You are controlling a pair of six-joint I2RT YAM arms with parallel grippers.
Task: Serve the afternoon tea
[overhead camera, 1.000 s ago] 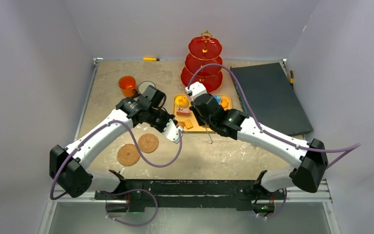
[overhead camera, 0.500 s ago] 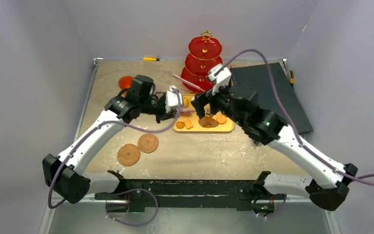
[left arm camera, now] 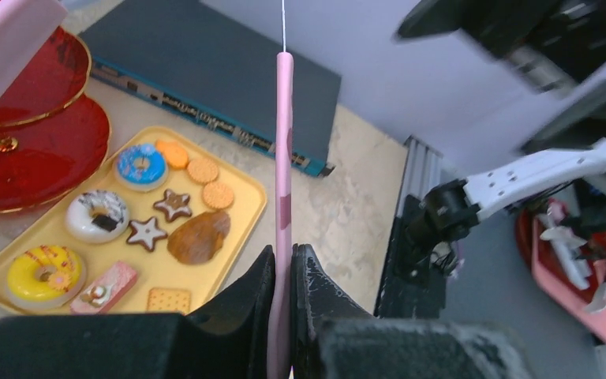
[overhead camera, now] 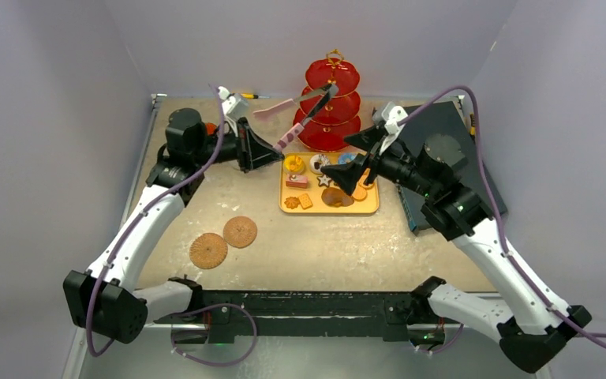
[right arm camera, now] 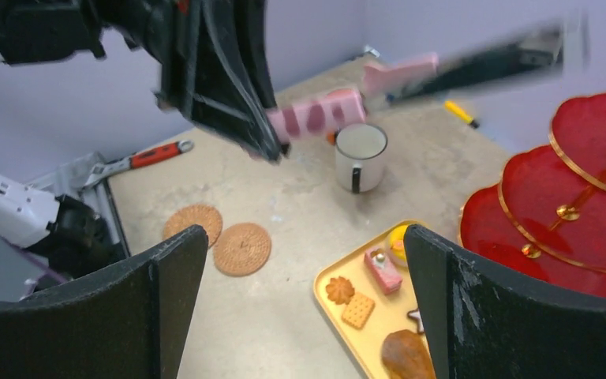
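My left gripper (overhead camera: 276,156) is shut on one pink arm of the tongs (overhead camera: 290,136), whose metal tips reach toward the red three-tier stand (overhead camera: 331,106). In the left wrist view the pink strip (left arm camera: 284,158) runs up from between the closed fingers (left arm camera: 256,300). Pastries and biscuits (overhead camera: 316,164) lie on the yellow tray (overhead camera: 369,210). My right gripper (overhead camera: 335,164) hovers over the tray, open and holding nothing (right arm camera: 306,237). The white mug (right arm camera: 360,156) stands to the left of the tray. Of the orange mug (overhead camera: 207,129) only a sliver shows behind the left arm.
Two round woven coasters (overhead camera: 207,250) (overhead camera: 240,231) lie at the front left. A dark flat board (overhead camera: 442,150) sits at the right under the right arm. A yellow screwdriver (overhead camera: 252,95) lies at the back edge.
The right gripper has opened and risen above the tray. The left gripper has swung up, carrying the tongs toward the stand.
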